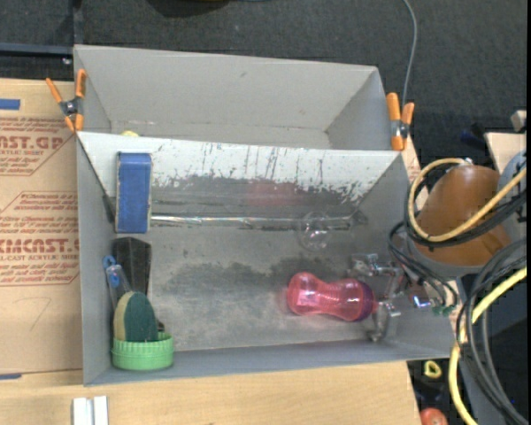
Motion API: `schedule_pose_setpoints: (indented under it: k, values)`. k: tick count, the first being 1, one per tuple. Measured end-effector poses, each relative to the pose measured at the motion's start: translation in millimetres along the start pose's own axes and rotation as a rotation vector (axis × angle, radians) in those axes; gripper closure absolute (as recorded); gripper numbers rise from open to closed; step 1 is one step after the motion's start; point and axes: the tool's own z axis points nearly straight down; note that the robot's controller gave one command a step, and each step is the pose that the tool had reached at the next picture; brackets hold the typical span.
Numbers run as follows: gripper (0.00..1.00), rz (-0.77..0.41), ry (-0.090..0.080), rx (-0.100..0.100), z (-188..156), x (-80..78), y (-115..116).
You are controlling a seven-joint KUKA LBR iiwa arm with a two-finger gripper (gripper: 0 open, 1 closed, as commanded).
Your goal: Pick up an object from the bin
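A pink, translucent, dumbbell-shaped plastic thing lies on its side on the bin floor at the front right. My gripper is down at its right end, near the bin's right wall. It is open: one metal finger stands just behind that end and the other just in front of it. The fingers do not press on the pink thing, which rests on the floor.
Along the left wall lie a blue block, a black piece beside a blue pen, and a green lid holding a dark green pad. A clear rod with a clear ring lies across the back.
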Motion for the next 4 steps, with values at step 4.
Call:
schedule_pose_setpoints:
  k: [4]
  values:
    - [1.00,-0.570,0.002,-0.006,-82,6.2,26]
